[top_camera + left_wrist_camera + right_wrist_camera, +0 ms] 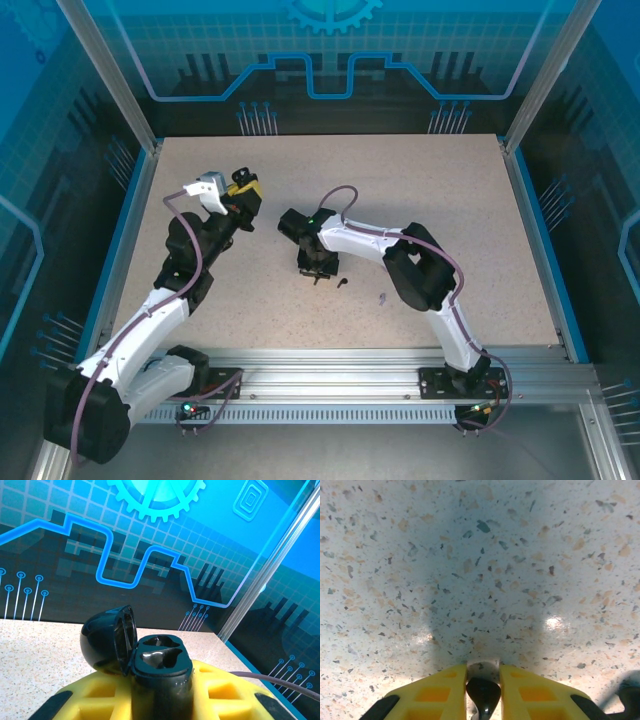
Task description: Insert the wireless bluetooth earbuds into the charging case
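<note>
Both angled inward: left gripper (161, 700) holds case (161, 662), right gripper (483, 679) pinches earbud (483, 695) low

Far half of the table (420, 180) lies open; a loose earbud (343, 282) sits beside the right hand (318, 275)

A pale speckled surface (460, 210) spans the enclosure floor, flecked with tan and dark grey, and a bright glint of light sits on it in the right wrist view. Blue edging (541, 240) borders its sides and an aluminium rail (340, 368) runs along the near edge. Slanted metal posts (104, 70) rise at the far corners. The back wall (200, 60) is blue, printed with a grid, a stepped circuit line and a gear emblem (333, 12); the side panel (280, 645) seems glossy, perhaps reflective
</note>
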Controlling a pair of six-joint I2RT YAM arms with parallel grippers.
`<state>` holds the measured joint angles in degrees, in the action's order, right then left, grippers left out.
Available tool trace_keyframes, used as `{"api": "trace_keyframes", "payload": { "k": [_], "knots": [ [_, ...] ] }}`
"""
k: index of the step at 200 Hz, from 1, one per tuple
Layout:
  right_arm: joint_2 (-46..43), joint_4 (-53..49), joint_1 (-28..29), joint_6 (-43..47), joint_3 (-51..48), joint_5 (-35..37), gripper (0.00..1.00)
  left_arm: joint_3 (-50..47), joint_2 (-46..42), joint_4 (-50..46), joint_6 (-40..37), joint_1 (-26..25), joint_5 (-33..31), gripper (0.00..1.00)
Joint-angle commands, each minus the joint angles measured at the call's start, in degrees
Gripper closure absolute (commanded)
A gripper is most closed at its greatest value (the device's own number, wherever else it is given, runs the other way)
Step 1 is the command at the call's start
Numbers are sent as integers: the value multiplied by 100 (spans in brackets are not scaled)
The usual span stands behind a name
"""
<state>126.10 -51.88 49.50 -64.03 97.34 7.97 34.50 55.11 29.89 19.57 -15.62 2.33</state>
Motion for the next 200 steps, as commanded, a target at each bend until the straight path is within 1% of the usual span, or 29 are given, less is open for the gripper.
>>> {"api": "trace_keyframes", "payload": {
  "k": [1,62,125,169,200],
  "knots": [
    [-134,10,94,31,-154,38,81,-48,-27,156,52,-27,-22,100],
    [-551,141,95,162,-329,233,84,4,8,116,99,-25,22,100],
    [-1305,83,36,542,-386,620,84,-49,87,380,135,-29,326,100],
    [-1971,133,-213,928,-460,717,84,-130,238,591,91,-107,607,100],
    [-2439,169,-482,1282,-411,677,83,-348,432,1035,-206,-282,653,100]
  ]
}}
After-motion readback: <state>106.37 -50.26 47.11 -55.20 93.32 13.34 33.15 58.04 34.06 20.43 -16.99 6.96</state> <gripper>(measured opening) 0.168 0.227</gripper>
